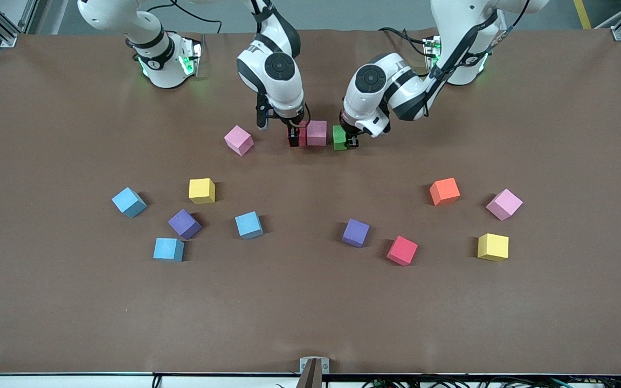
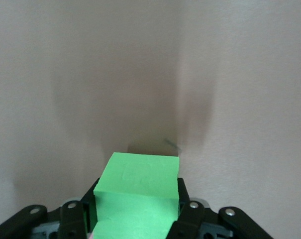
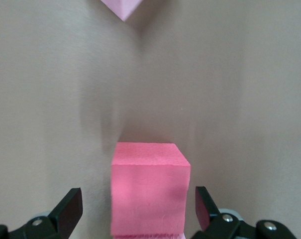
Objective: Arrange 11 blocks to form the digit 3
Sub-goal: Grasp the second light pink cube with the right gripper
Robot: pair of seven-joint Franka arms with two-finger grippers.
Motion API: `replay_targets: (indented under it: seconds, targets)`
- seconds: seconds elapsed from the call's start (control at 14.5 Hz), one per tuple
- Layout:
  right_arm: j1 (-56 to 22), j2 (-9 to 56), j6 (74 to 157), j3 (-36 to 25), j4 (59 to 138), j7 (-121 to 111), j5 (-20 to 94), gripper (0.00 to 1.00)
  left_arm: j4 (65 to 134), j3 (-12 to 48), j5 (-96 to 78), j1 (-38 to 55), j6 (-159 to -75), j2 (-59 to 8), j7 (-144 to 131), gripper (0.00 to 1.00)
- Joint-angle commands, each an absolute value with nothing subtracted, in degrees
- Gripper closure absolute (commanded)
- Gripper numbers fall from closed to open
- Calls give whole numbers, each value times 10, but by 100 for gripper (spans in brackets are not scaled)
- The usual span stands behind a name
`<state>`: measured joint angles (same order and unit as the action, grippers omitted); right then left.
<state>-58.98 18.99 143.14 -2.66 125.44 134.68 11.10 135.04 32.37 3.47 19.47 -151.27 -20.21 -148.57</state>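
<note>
Three blocks sat in a short row near the middle of the table, toward the robots' bases: a red block (image 1: 302, 134), a pink block (image 1: 316, 132) touching it, and a green block (image 1: 339, 137) just beside the pink one with a thin gap between. No other part of the digit showed.

The right gripper (image 1: 294, 136) stood low at the red block, its fingers (image 3: 70, 209) spread apart with a gap on either side of the cube, not gripping. The left gripper (image 1: 347, 141) was clamped on the green block, fingers pressed to two of its sides, cube at or just above the table.

A second pink block (image 1: 239, 140) lay loose, turned askew, beside the row toward the right arm's end.

Nearer the front camera, the rest lay scattered and well apart from the row. Toward the right arm's end: a yellow block (image 1: 202, 191), three light blue blocks (image 1: 129, 202) (image 1: 249, 224) (image 1: 168, 249), a purple block (image 1: 184, 223). Toward the left arm's end: another purple block (image 1: 356, 233), another red block (image 1: 402, 250), an orange block (image 1: 444, 191), a pale pink block (image 1: 504, 204), a second yellow block (image 1: 492, 247).

The table (image 1: 310, 323) wore a plain brown matte cover. Aluminium frame posts (image 1: 620, 29) stood at its corners by the bases.
</note>
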Motion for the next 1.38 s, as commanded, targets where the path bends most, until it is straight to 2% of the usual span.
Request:
replay_targets:
  seconds: [0.0,0.21,0.48,0.96,1.31]
  targets:
    - [-570,156,1396,-23,1273,1279,106,0,1369,340,40,192,-1521,-180,-1501,76]
    - [-548,146,1331,-23,1274,1128,93,0,1369,343,40,192,-1531,-183,-1514,76]
    - [-511,115,1301,-23,1295,934,92,0,1368,343,40,193,-1535,-189,-1516,76]
    - [-425,19,1324,-23,1401,699,67,0,1368,342,46,210,-1551,-200,-1515,76]
    - [-403,10,1409,-22,1466,640,66,0,1367,341,47,210,-1551,-202,-1514,76]
